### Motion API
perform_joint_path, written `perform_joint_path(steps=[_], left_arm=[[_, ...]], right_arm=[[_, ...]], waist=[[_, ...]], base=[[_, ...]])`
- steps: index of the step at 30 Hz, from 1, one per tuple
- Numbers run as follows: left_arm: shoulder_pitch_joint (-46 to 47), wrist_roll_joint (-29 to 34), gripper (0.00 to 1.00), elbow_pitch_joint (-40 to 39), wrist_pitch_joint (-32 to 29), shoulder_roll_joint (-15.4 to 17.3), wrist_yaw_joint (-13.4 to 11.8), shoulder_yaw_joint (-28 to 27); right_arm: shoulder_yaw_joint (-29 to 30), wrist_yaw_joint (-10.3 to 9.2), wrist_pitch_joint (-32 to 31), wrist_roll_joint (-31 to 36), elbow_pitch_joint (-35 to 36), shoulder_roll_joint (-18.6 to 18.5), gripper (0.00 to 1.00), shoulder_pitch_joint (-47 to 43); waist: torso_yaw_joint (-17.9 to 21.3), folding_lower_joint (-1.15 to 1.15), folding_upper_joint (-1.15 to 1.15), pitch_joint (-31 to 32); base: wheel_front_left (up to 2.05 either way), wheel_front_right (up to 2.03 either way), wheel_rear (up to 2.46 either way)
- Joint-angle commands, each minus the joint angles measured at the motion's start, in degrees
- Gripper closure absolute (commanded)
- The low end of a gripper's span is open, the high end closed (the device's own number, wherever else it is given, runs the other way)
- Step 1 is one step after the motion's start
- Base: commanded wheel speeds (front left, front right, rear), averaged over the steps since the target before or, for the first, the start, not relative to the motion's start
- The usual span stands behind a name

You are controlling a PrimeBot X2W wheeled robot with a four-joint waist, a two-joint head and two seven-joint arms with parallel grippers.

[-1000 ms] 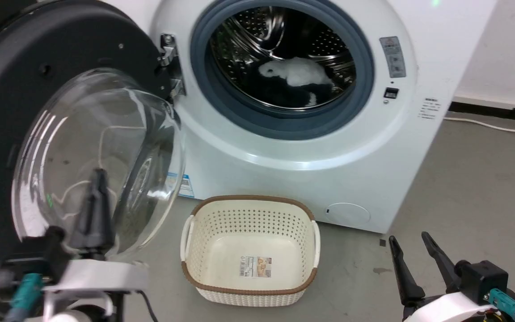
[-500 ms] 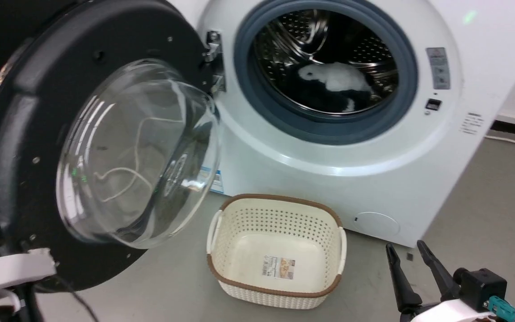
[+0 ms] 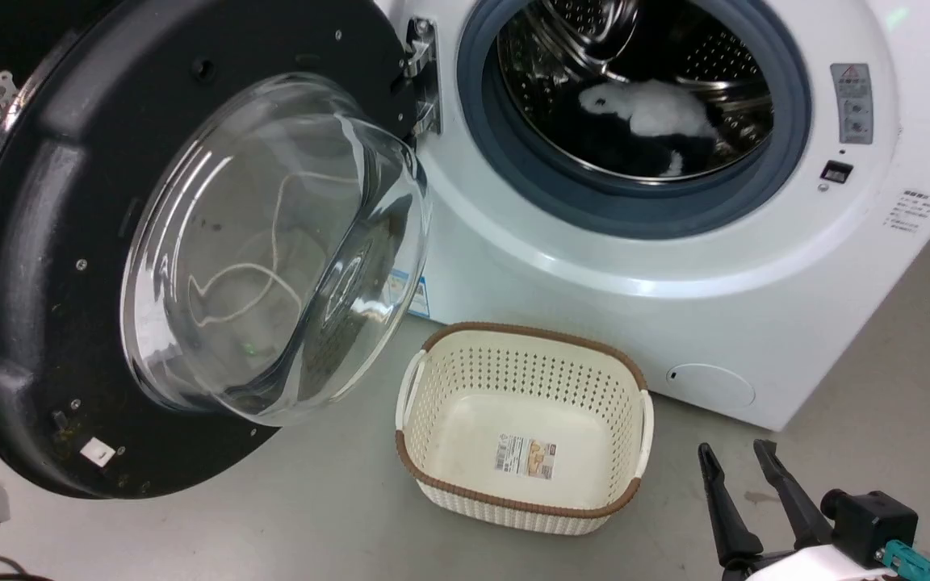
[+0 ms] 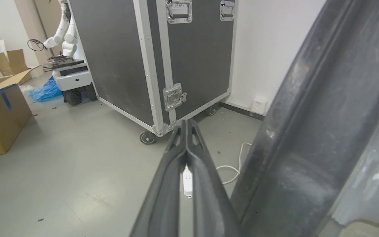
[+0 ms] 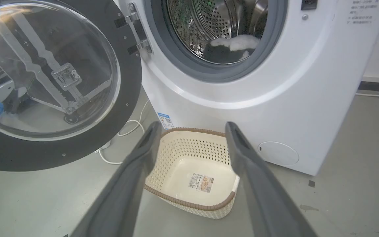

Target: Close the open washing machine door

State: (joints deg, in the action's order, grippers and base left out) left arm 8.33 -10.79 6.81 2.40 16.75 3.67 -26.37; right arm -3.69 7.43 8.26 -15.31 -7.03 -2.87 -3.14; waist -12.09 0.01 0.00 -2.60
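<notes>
- Jaws of the left gripper are pressed together on nothing, forming 1 narrow blade just beside the outer face of the washing machine door. Whether they touch it I cannot tell.
- Jaws of the right gripper stand apart and empty, low at the near right, well apart from the door.
- The door hangs wide open at the left of the washing machine. Its inner face and glass bowl are turned toward the robot, and it swings on the hinge at the left edge of the round recess.
- The step looks like a push from behind. Press on the door's outer face toward its free left rim, far from the hinge, where the least force is needed, and sweep it rightward in an arc.
- Keeping the 2 fingers shut seems wise, since a flat push is unlikely to snag the rim.
- The laundry lies well inside the drum, clear of the grey gasket, so nothing should get trapped.
- The cream basket stands on the floor near the machine's front. Whether the door's lower edge passes over it I cannot tell, so swing slowly there.
- Finish with a firm press until the door meets the latch slot at the right of the recess.
</notes>
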Motion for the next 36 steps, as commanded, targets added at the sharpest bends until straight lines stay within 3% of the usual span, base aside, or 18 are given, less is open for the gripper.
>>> perform_joint_path(steps=[1, 10, 11, 15, 21, 22, 24, 30, 36], left_arm=[[1.18, -0.52, 1.00, 1.39, -0.53, 1.62, 0.45, 0.27], [1.47, -7.31, 1.00, 6.20, -4.54, 9.22, 1.15, 10.96], [1.39, -10.08, 1.00, 6.30, -4.80, 11.07, 1.28, 14.13], [1.17, -14.68, 1.00, 6.08, -5.35, 13.72, 1.47, 18.35], [-0.20, -27.02, 1.00, 0.65, -8.19, 20.16, 1.91, 30.82], [-0.20, -27.02, 1.00, 0.65, -8.19, 20.16, 1.91, 30.82], [0.16, -30.74, 1.00, -3.06, -9.08, 22.12, 2.10, 36.82], [3.14, -35.26, 1.00, -11.18, -10.57, 22.99, 2.47, 48.89], [7.37, -38.41, 1.00, -15.34, -10.13, 21.33, 2.85, 59.62]], right_arm=[[-0.10, 0.04, 0.71, -0.81, -0.39, 0.00, 0.00, 0.41], [-0.44, 0.04, 1.67, -2.12, -1.41, 0.00, 0.00, 1.19], [-0.63, 0.04, 1.91, -2.63, -1.78, 0.00, 0.00, 1.37], [-1.05, 0.04, 2.27, -3.40, -2.28, 0.00, 0.00, 1.66], [-0.94, 0.05, 3.11, -5.35, -3.27, 0.00, 0.00, 1.85], [-0.94, 0.05, 3.11, -5.35, -3.27, 0.00, 0.00, 1.85], [-0.32, 0.05, 3.46, -6.17, -3.72, 0.00, 0.00, 1.70], [1.71, 0.05, 4.18, -7.56, -4.24, 0.00, 0.00, 1.47], [3.25, 0.05, 4.90, -8.68, -4.47, 0.00, 0.00, 1.62]], waist=[[-0.23, -0.01, 0.00, -0.61], [-1.38, -0.01, 0.00, -2.28], [-1.74, -0.01, 0.00, -2.46], [-2.21, -0.01, 0.00, -2.57], [-3.30, -0.01, 0.00, -1.97], [-3.30, -0.01, 0.00, -1.97], [-3.62, -0.01, 0.00, -1.56], [-3.27, -0.01, 0.00, -0.78], [-0.57, -0.01, 0.00, -0.70]], base=[[0.00, 0.00, 0.00], [0.00, 0.00, 0.00], [0.00, 0.00, 0.00], [0.00, 0.00, 0.00], [0.00, 0.00, 0.00], [0.00, 0.00, 0.00], [0.00, 0.00, 0.00], [0.00, 0.00, 0.00], [0.00, 0.00, 0.00]])
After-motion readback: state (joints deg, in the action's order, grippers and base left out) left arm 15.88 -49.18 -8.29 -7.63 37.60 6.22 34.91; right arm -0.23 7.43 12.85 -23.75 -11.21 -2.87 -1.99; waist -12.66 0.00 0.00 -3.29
